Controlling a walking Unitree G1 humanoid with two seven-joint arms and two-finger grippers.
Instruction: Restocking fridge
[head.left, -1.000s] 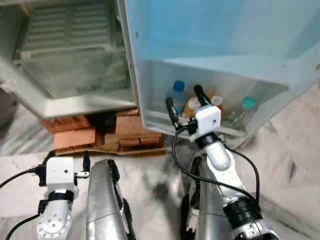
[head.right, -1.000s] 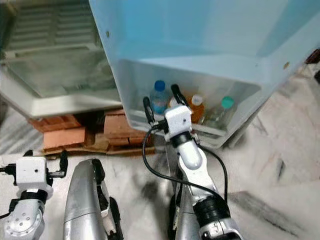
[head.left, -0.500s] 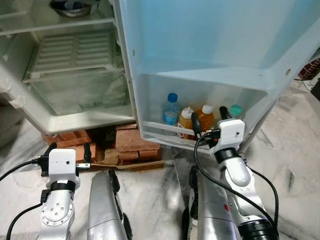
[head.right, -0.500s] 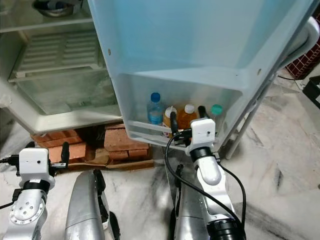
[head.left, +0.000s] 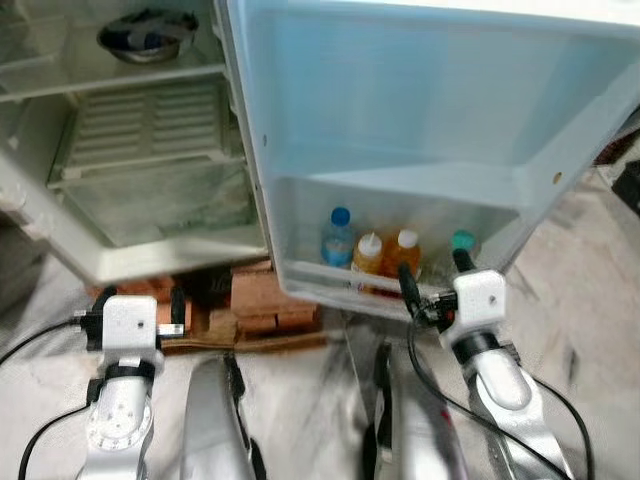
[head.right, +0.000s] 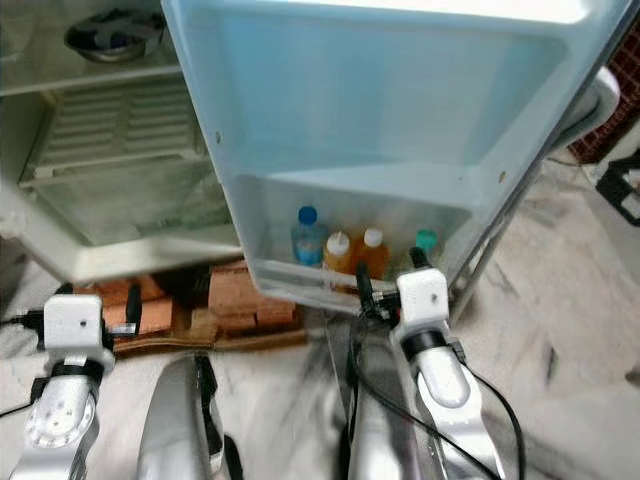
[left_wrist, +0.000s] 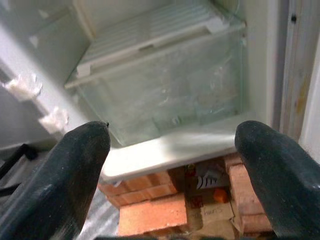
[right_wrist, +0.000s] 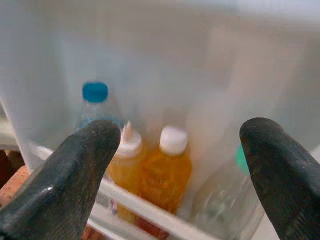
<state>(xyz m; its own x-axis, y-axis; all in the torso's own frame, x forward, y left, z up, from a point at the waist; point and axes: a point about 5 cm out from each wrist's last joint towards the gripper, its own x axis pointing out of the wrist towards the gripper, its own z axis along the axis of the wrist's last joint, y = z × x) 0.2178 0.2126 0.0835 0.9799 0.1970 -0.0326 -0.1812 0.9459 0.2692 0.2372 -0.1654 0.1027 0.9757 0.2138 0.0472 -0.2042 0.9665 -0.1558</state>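
- You had four bottles in the door shelf (head.left: 330, 272) of the open fridge door (head.left: 420, 110): one clear bottle with a blue cap (head.left: 338, 238), two orange bottles with white caps (head.left: 368, 254) (head.left: 405, 252) side by side, and one clear bottle with a green cap (head.left: 462, 241) at the far right end.
- You had two grippers in view, and neither one held anything.
- Your right gripper (head.left: 432, 282) hung just in front of the door shelf, on the near side of it, with its two black fingers (right_wrist: 75, 175) spread wide apart.
- From your right wrist view, the two orange bottles stood between the spread fingers, the blue-capped bottle lay toward one finger and the green-capped one (right_wrist: 240, 160) toward the other, all beyond the fingertips and not touched.
- Your left gripper (head.left: 140, 305) sat low on the left, near the brick stack (head.left: 270, 300) under the fridge, well apart from the bottles.
- Its fingers (left_wrist: 75, 165) were also spread, with the clear crisper drawer (left_wrist: 165, 95) of the fridge body seen between them.
- You had one metal bowl (head.left: 145, 35) on the upper shelf of the open fridge compartment, far left.
- The floor (head.left: 590, 260) was pale marble; the head views were somewhat blurred.
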